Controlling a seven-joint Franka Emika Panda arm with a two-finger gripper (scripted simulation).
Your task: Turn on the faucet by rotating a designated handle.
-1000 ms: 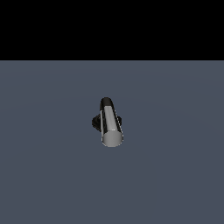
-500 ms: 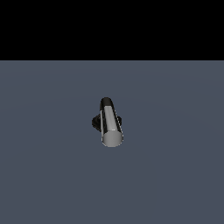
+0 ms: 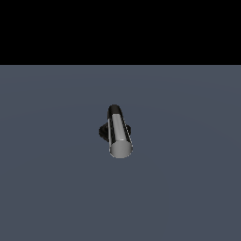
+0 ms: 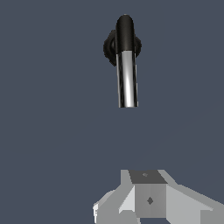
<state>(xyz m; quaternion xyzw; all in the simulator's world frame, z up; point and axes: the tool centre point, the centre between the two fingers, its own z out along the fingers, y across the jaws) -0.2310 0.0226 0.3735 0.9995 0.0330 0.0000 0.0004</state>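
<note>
From the exterior view, the faucet [image 3: 115, 131] sits alone on the flat slate-grey tabletop [image 3: 188, 188], roughly in the middle of the surface. Its black round base [image 3: 103, 131] peeks out from behind the handle [image 3: 119, 136], a smooth grey metal bar joined at its far end to a black elbow [image 3: 114, 111]. The bar points toward the camera, tipped a little to the exterior view's right, so its flat round end face shows. No arm appears here.

In the wrist view, the faucet [image 4: 123, 46] is seen from above, with the handle [image 4: 127, 78] running straight out from the black elbow [image 4: 124, 33] that sits over the base [image 4: 109, 47]. The gripper [image 4: 146, 199] shows only as a grey-white block, well apart from the handle's free end and touching nothing. Its fingertips can't be made out, so I cannot tell whether it is apart or closed.
</note>
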